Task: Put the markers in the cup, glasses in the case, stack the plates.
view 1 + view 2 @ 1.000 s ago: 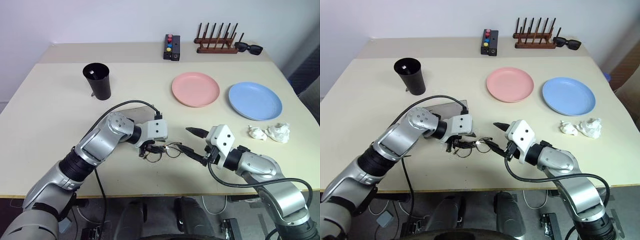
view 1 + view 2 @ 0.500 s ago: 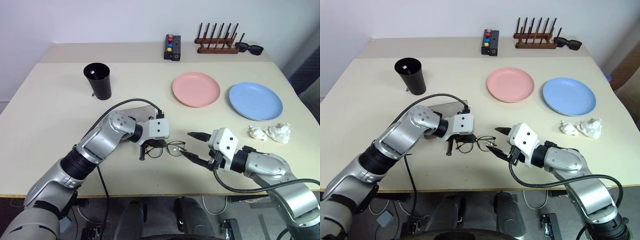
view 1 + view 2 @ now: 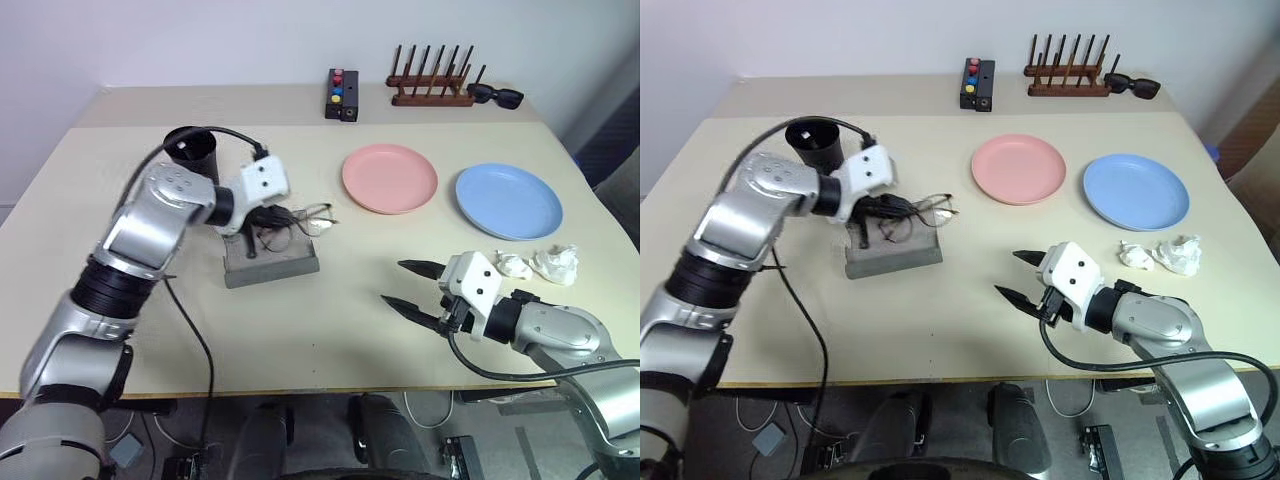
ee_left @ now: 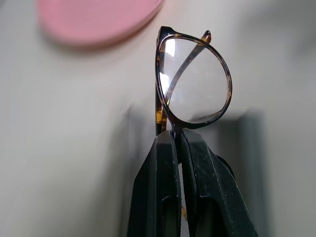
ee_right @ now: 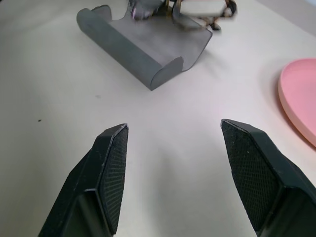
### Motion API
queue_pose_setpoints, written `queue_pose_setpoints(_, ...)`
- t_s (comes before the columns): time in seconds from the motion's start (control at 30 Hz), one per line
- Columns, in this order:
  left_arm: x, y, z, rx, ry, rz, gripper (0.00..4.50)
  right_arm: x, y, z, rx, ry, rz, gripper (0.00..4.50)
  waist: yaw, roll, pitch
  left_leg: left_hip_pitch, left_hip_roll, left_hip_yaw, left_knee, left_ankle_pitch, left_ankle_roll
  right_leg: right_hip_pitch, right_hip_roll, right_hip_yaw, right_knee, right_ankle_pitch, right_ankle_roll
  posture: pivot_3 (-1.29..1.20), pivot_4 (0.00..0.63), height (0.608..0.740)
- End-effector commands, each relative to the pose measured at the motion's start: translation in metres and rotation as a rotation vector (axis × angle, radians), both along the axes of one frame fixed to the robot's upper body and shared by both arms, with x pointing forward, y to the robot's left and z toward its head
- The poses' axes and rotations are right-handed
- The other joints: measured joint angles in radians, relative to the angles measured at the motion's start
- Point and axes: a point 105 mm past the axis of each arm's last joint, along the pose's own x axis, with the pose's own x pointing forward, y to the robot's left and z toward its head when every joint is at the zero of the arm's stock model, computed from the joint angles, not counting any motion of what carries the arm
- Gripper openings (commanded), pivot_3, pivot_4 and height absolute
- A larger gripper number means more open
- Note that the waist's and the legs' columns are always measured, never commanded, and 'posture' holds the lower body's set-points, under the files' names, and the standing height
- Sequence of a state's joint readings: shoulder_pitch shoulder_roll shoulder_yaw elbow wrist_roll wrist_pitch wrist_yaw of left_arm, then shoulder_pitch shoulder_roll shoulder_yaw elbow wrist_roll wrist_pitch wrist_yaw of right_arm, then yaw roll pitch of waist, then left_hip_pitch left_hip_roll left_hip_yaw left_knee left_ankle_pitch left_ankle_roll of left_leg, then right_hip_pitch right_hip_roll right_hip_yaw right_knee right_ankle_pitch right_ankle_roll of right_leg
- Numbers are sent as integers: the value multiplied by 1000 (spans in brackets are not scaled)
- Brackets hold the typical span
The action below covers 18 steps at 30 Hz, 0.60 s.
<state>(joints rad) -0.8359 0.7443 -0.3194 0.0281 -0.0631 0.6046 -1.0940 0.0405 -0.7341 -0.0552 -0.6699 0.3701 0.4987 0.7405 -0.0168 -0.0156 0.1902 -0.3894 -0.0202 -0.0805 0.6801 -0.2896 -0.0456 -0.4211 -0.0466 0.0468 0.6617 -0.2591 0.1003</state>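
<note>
The left claw (image 3: 262,222), pinched tight on the glasses (image 3: 300,220), holds them above the grey case (image 3: 270,258), while the right claw (image 3: 410,285) gapes wide and empty over bare bench (image 3: 300,330).

A small black box with coloured buttons (image 3: 343,95) is sitting at the far side of the table (image 3: 300,330). A wooden rack with dark pegs (image 3: 432,82) is standing beside it, with black sunglasses (image 3: 497,96) lying next to the rack. Two crumpled white papers (image 3: 540,265) are lying near the right edge.
</note>
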Motion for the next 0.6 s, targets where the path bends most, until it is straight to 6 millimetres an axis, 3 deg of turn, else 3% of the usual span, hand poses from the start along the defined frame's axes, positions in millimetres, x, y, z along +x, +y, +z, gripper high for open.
queue_pose_setpoints(0.03, 3, 10, 7, 27, -55, 13, 54, -9, 11, 3, 13, -1, 66, 3039, 2, 0, 0, 0, 0, 0, 0, 0, 0, 0, 0, 0, 0, 0, 0, 0, 150, 735)
queue_pose_setpoints(0.37, -6, 0, -24, 102, -20, -47, 54, -9, 26, 0, 42, -6, 94, 3039, 3, 0, 0, -1, 0, 0, 1, 0, 0, 0, 0, 0, -1, 0, 0, 0, 150, 735)
queue_pose_setpoints(0.6, -20, -7, -35, 128, 24, -103, 54, -9, 29, 0, 50, -3, 94, 3039, 3, -1, 0, -1, 0, 0, 1, 0, 0, 0, 0, 0, -1, 0, 0, 0, 150, 735)
